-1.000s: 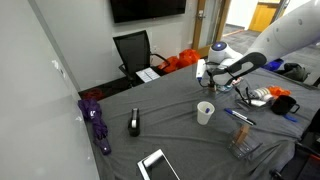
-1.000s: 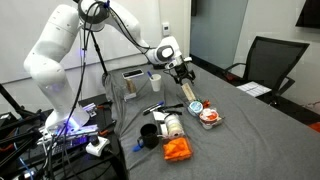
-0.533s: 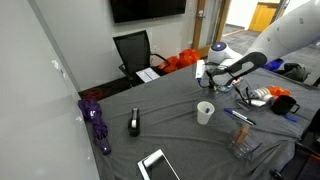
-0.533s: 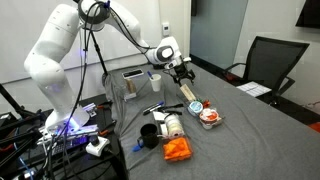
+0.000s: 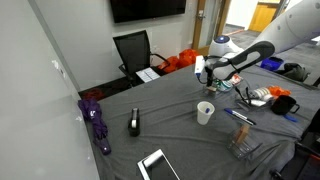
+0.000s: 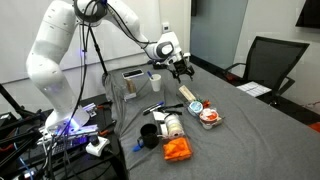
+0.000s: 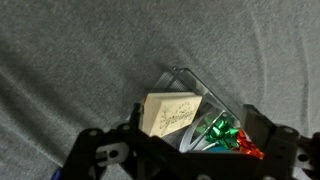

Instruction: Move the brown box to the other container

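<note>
Currently the brown box (image 7: 172, 113) sits directly ahead of the hand (image 6: 183, 68) in the wrist view, betw. the two dark finger assemblies, its lower edge hidden behind the hand's body. The finger assy. at the picture's left edge of the box appears to meet the box's side. The opposite one stands off, w/ shiny items in the gap. Grip state: fully open.

Just beyond the box, touching or overlapping it in the picture, is a clear container (image 7: 195, 78) holding green and red foil-like items.

Hand pos.: above the desk (image 5: 170, 130) and not in contact w/ it, in both exterior views. The white cup (image 5: 205, 112) stands upright on the desk below the hand and nearer the camera, apart from it; a blue pen stands in the cup. A black device (image 5: 134, 123) lies on the desk well away from the hand, past the cup.
</note>
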